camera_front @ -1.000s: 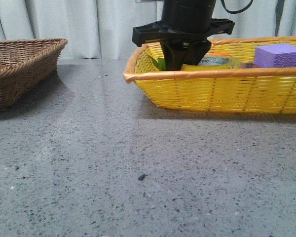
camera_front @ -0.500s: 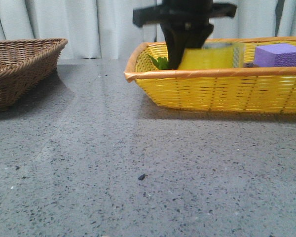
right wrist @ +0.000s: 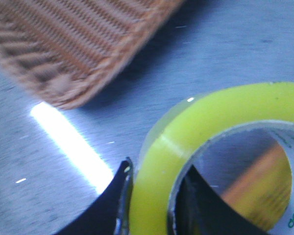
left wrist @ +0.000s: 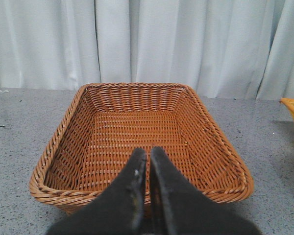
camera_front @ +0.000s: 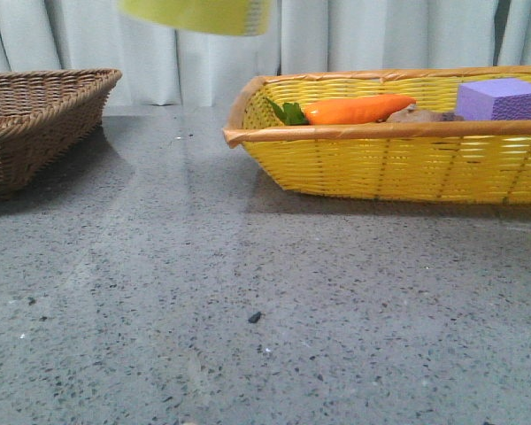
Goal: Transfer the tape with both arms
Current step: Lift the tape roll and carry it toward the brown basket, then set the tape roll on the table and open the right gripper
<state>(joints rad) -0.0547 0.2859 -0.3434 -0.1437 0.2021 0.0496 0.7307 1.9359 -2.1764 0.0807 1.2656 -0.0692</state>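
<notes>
The yellow tape roll [camera_front: 199, 15] hangs high at the top edge of the front view, left of the yellow basket [camera_front: 389, 159]; the gripper holding it is out of that frame. In the right wrist view my right gripper [right wrist: 154, 198] is shut on the tape's wall [right wrist: 210, 132], one finger outside and one inside the white core with green print. My left gripper [left wrist: 148, 164] is shut and empty, its fingertips over the near rim of the brown wicker basket [left wrist: 63, 142].
The yellow basket holds an orange carrot [camera_front: 358, 109] and a purple block [camera_front: 503, 98]. The brown basket [camera_front: 35, 124] stands at the left of the grey table and shows blurred in the right wrist view [right wrist: 73, 44].
My right gripper lifted the tape out of the yellow basket, then carried it up and to the left until the arm left the front view. The carrot is now uncovered.
</notes>
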